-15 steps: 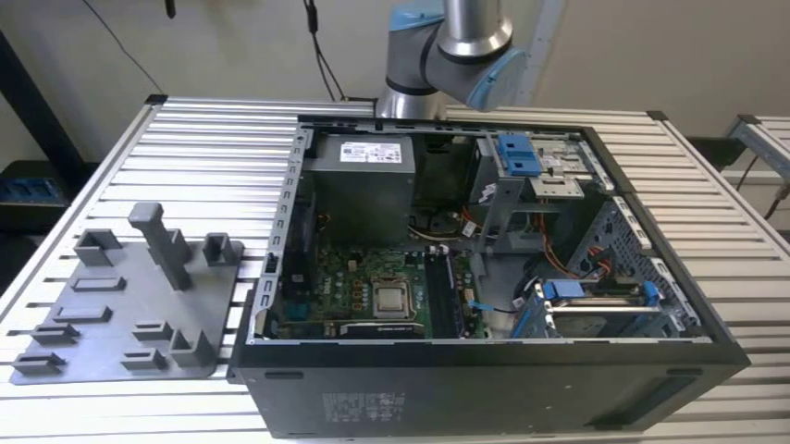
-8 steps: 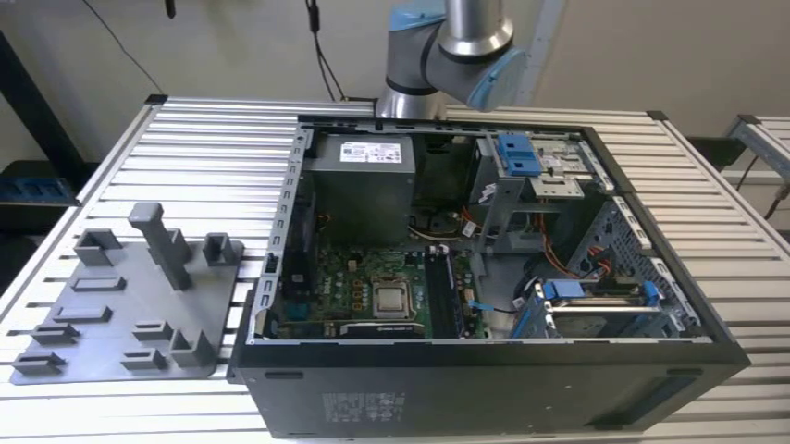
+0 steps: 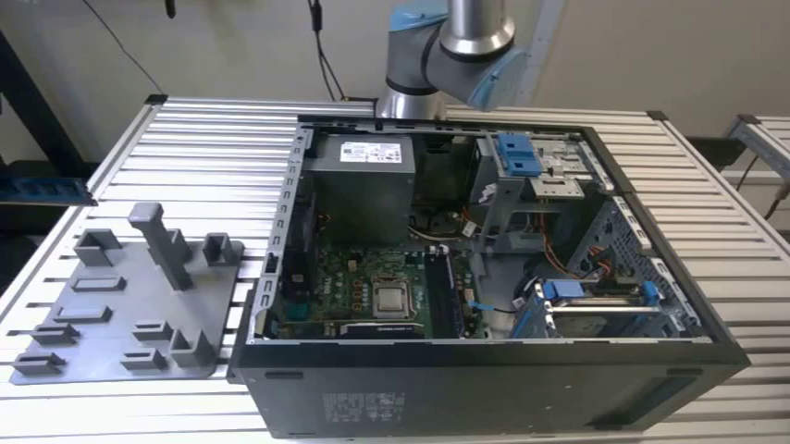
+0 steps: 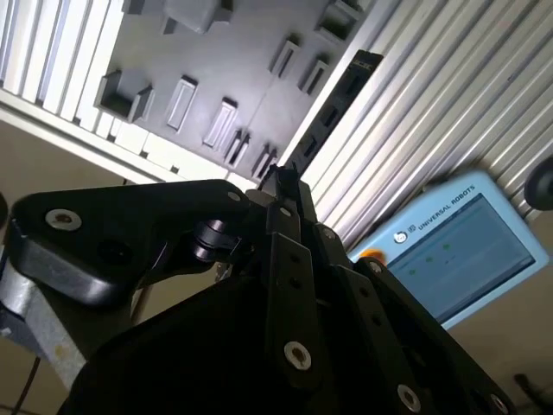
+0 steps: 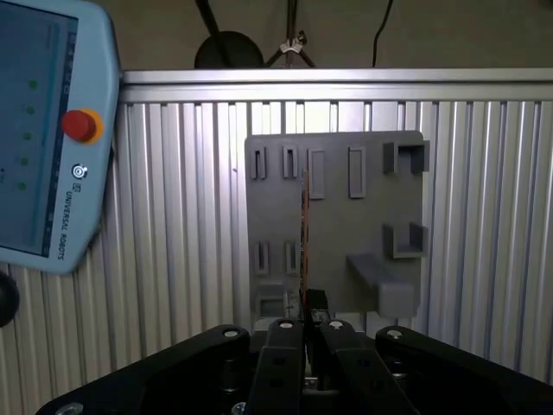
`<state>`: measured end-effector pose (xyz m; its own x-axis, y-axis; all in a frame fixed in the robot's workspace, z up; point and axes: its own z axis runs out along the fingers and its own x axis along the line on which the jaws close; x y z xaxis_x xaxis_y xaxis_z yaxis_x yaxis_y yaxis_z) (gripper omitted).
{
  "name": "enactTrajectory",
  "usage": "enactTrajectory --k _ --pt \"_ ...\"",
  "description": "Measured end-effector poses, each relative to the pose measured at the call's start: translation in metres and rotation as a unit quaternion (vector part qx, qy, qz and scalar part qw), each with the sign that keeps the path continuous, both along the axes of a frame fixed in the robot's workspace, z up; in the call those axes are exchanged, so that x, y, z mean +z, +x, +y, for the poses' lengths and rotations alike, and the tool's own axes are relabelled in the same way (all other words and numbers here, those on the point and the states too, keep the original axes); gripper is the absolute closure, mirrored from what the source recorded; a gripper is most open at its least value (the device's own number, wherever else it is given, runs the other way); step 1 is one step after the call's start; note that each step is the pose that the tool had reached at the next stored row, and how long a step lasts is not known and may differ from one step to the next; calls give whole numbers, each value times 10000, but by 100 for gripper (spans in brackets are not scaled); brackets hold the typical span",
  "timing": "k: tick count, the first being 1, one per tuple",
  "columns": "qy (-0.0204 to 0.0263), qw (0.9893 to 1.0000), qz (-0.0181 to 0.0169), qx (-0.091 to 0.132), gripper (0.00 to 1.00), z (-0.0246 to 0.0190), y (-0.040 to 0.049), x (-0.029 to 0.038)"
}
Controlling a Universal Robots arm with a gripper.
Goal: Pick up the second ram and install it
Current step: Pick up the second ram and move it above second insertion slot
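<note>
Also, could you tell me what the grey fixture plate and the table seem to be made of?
The fixture plate looks like matte grey plastic: dull, uniform, with blocky posts. The table looks like bare aluminium: pale ribbed slats with a soft sheen. The claw is shut on the second ram.

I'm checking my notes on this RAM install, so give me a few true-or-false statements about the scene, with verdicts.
1. The gripper is shut on the second ram. True.
2. The computer case lies open, its motherboard showing. True.
3. The grey fixture plate lies inside the case. False: it lies on the table, at the exterior view's left of the case.
4. The second ram is seated on the motherboard. False: the gripper holds it over the fixture plate.
</note>
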<state>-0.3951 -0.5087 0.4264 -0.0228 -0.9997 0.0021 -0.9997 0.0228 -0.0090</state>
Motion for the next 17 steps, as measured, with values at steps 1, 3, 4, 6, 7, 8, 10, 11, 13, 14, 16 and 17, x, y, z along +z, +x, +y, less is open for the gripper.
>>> enactTrajectory --k 1,3,4,6,7,8,10,11,13,14,16,17 --pt "0 10000 0 0 86 0 12 0" --pt "0 10000 0 0 86 0 36 0" --pt "0 10000 0 0 86 0 47 0" --pt "0 10000 0 0 86 0 67 0" --pt "0 10000 0 0 86 0 77 1" --pt "0 10000 1 0 86 0 88 1" --pt "-1 10000 1 0 86 0 111 1" --pt "0 10000 0 0 86 0 123 0" --pt "0 10000 0 0 86 0 144 0" --pt "0 10000 0 0 86 0 153 0" --pt "0 10000 1 0 86 0 173 1" --pt "0 10000 0 0 86 0 182 0"
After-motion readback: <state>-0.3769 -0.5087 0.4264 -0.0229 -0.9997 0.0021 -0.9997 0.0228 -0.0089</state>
